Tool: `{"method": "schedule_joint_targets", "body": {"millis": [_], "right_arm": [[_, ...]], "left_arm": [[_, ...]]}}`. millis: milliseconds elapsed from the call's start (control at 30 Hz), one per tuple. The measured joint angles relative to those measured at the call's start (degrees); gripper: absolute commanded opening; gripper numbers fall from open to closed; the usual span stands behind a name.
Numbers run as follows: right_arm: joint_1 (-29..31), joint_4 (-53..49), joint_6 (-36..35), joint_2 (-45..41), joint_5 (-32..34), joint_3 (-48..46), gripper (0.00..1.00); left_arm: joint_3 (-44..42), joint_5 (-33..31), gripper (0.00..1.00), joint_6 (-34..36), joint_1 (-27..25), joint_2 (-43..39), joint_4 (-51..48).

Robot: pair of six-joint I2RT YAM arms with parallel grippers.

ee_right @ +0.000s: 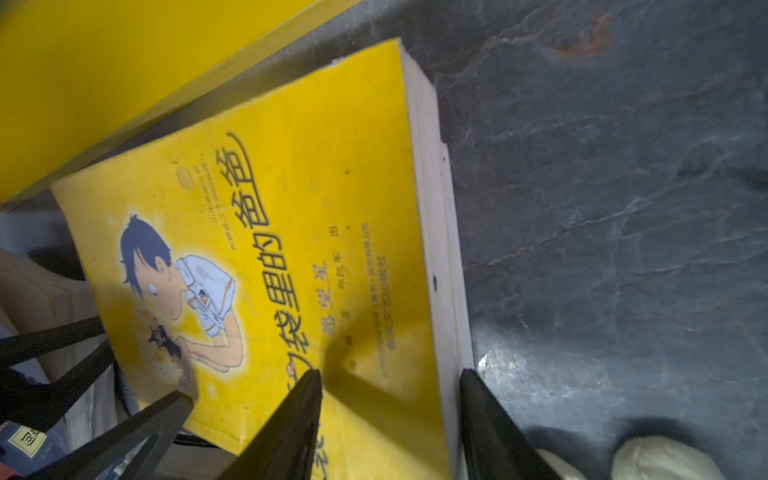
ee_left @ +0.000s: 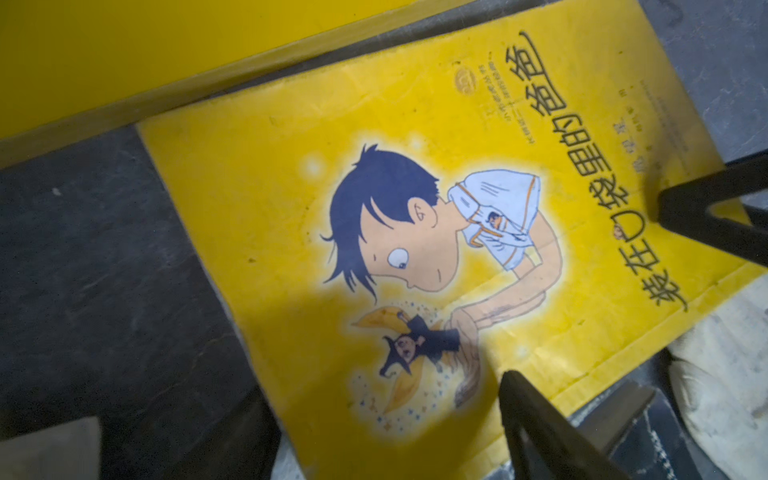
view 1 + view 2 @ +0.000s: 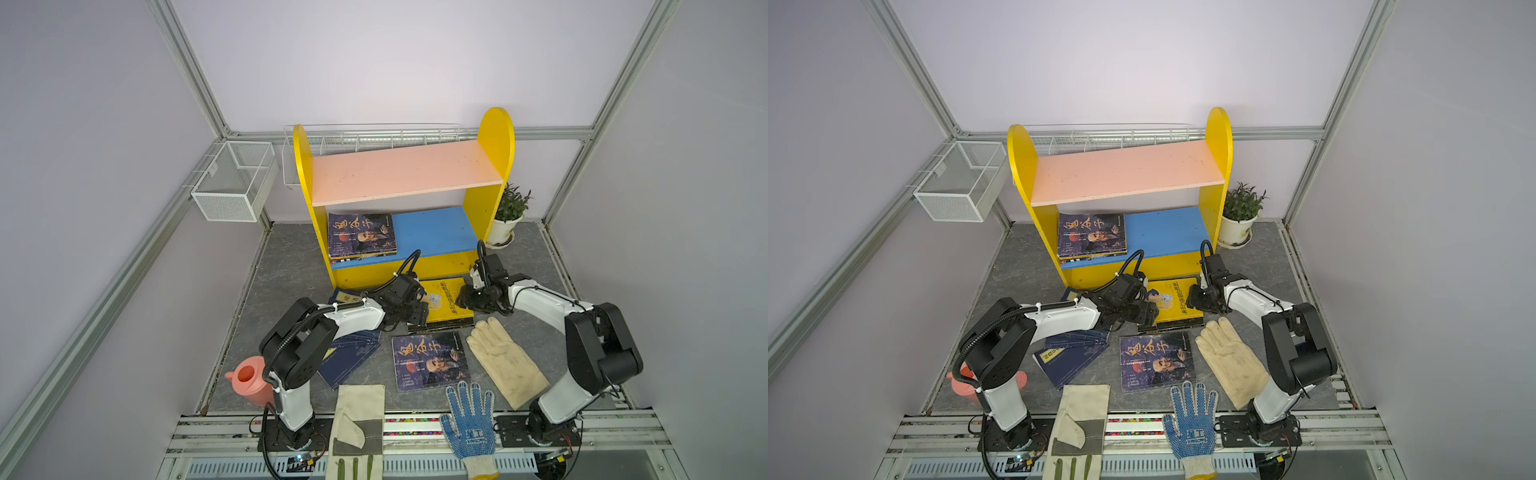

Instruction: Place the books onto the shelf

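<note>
on lower shelf board [image 3: 436, 232]: book stack [image 3: 361, 235] | left tool [image 2: 586, 291] apart | right tool [image 1: 390, 372] apart

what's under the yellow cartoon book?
A second book: its page edge shows beside the yellow cartoon book, and its dark cover pokes out in a top view. Title and the rest are covered.

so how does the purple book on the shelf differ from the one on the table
The shelf copy tops a small stack on the blue lower board; the table copy lies by itself on the grey table. The shelf copy is already put away, the table copy not yet. Both lie flat, face up, same cover.
</note>
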Motion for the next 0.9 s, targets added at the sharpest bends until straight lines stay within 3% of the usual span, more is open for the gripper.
{"method": "schedule_joint_targets", "body": {"millis": [367, 633, 900], "right_arm": [[1.95, -1.90, -1.36, -2.84, 2.95, 2.05, 0.56], [1.77, 0.17, -0.42, -2.91, 0.70, 1.95, 0.53], [1.40, 1.44, 2.21, -6.56, -0.61, 1.88, 0.16]], "left_arm": [[0.00, -0.07, 0.80, -0.26, 0.00, -0.22, 0.09], [-0.02, -0.76, 0.80, -0.74, 0.15, -0.46, -0.39], [-0.87, -2.03, 0.80, -1.60, 0.44, -2.32, -0.44]]}}
